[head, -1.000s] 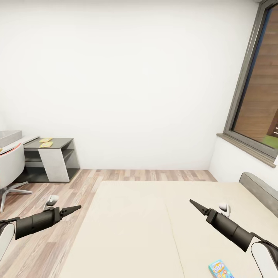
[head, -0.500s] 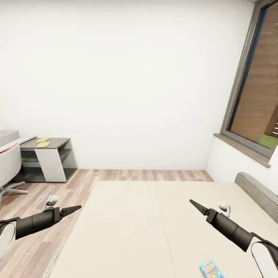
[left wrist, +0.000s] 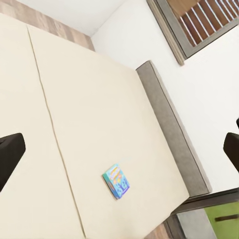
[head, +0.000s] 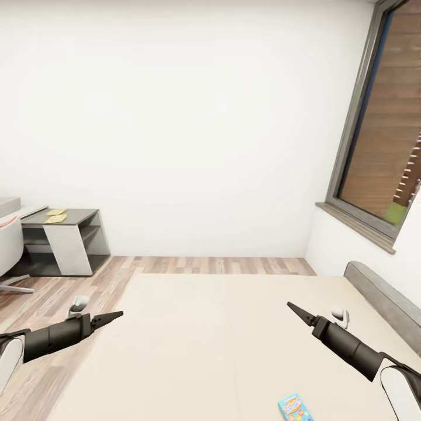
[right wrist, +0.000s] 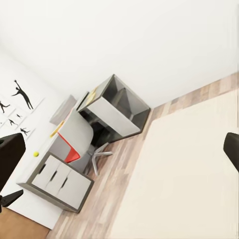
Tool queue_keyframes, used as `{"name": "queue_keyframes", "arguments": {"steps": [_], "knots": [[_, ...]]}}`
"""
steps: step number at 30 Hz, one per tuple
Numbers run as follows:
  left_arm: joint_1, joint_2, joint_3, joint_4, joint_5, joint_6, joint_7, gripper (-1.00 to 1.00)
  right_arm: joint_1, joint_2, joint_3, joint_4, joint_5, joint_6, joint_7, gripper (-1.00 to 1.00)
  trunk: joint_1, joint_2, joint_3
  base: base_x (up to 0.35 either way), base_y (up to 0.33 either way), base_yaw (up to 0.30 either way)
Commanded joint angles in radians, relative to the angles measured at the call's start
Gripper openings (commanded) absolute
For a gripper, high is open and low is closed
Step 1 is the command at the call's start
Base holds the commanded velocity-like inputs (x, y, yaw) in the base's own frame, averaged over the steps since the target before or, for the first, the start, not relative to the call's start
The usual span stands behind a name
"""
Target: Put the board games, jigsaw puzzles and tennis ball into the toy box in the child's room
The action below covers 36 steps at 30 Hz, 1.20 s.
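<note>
A: Where's the blue board game (head: 295, 407)?
B: On the bed (head: 204, 339), five o'clock, near its edge. Both claws, left (head: 111, 317) and right (head: 297, 311), look wide open, empty.
A: Risk?
B: I'd guess a thin box slides off when nudged.

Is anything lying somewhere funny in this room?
Yes, a little. A small blue game box lies flat on the bed, alone on the bare mattress, though it is a toy. Two yellowish flat boards rest on the low dark desk wing. Nothing looks spilled or broken.
</note>
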Motion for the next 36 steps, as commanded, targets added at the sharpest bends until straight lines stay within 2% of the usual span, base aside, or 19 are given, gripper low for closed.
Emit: {"name": "queue_keyframes", "arguments": {"steps": [1,20,25,31,32,36], "knots": [[0.0,0.0,0.001,0.0,-0.002,0.004,-0.004,1.0,0.0,0.0,-0.001,0.0,-0.004,0.007,0.001,1.0,0.0,-0.001,0.0,0.0,-0.206,0.0],[0.0,0.0,0.001,0.0,-0.002,0.004,-0.004,1.0,-0.006,-0.003,-0.001,0.002,-0.004,0.008,-0.003,1.0,0.0,-0.001,0.0,0.0,-0.036,0.0],[0.0,0.0,0.002,0.0,-0.002,0.004,-0.004,1.0,-0.011,-0.003,-0.001,0.005,-0.004,0.009,-0.023,1.0,0.0,-0.001,0.0,0.0,0.0,0.0],[0.0,0.0,0.002,0.0,-0.002,0.004,-0.004,1.0,-0.027,-0.008,-0.001,0.009,-0.005,0.022,-0.151,1.0,0.0,-0.001,0.0,0.0,0.0,0.0],[0.0,0.0,0.002,0.0,-0.002,0.004,-0.004,1.0,-0.035,-0.005,-0.001,0.01,-0.006,0.031,-0.215,1.0,0.0,-0.001,0.0,0.0,0.0,0.0],[0.0,0.001,0.002,0.0,-0.002,0.004,-0.004,1.0,-0.058,-0.001,0.015,0.012,-0.007,0.059,-0.373,1.0,0.0,-0.001,0.0,0.0,0.0,0.0]]}}
